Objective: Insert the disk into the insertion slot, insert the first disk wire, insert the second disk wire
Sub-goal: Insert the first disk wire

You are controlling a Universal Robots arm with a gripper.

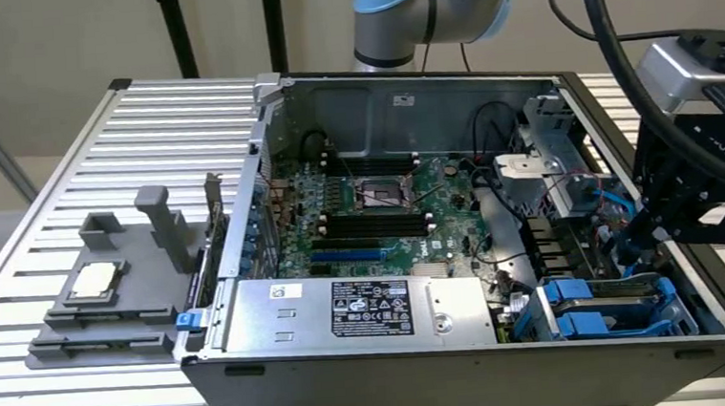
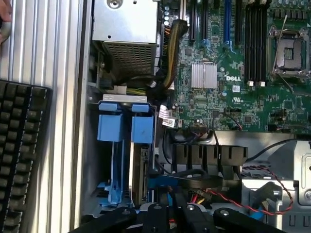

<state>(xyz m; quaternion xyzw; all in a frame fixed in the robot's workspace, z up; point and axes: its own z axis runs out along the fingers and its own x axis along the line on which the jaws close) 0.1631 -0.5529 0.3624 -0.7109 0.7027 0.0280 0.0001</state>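
My black gripper hangs by the grey, blue-railed slot, in a corner of the dark case. I'd push straight, softly. Jaws' width: I cannot tell.

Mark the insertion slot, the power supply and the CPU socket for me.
insertion slot (image 1: 568, 294): exterior view, blue tab.
power supply (image 1: 370, 308): exterior view, its sticker.
CPU socket (image 1: 381, 194): exterior view, its centre.

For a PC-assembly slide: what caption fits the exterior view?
Robot gripper at the edge of the open computer case, near the blue-railed insertion slot; motherboard and power supply exposed.
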